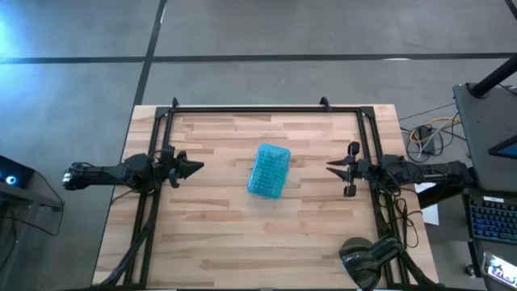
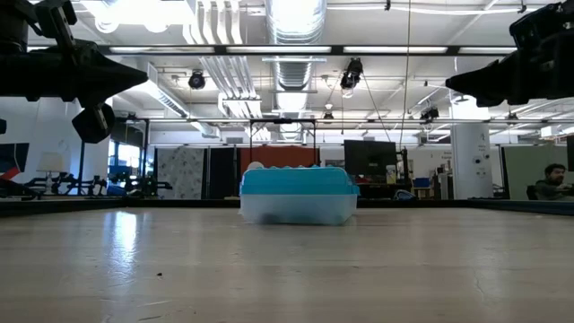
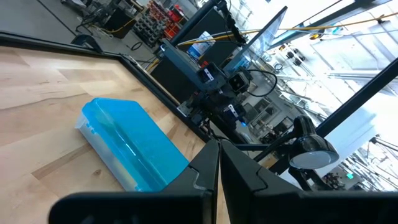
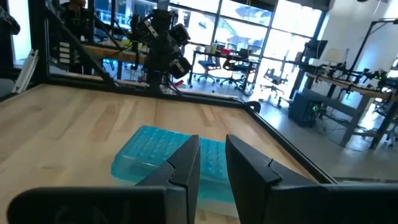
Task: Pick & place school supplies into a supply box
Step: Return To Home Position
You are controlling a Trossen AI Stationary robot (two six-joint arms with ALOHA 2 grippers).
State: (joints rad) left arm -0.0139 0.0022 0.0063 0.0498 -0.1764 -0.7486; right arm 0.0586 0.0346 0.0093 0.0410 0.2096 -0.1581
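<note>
The left gripper (image 1: 198, 167) hangs left of the supply box (image 1: 269, 170), fingers together. The right gripper (image 1: 331, 167) hangs opposite, fingers slightly apart.

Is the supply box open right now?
No, in the low view the supply box has its teal half sitting flat on its clear half.

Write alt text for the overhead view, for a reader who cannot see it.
A closed teal supply box lies slightly askew at the middle of a wooden table. The left claw and right claw hang on either side, both pointing toward it and clear of it.
</note>
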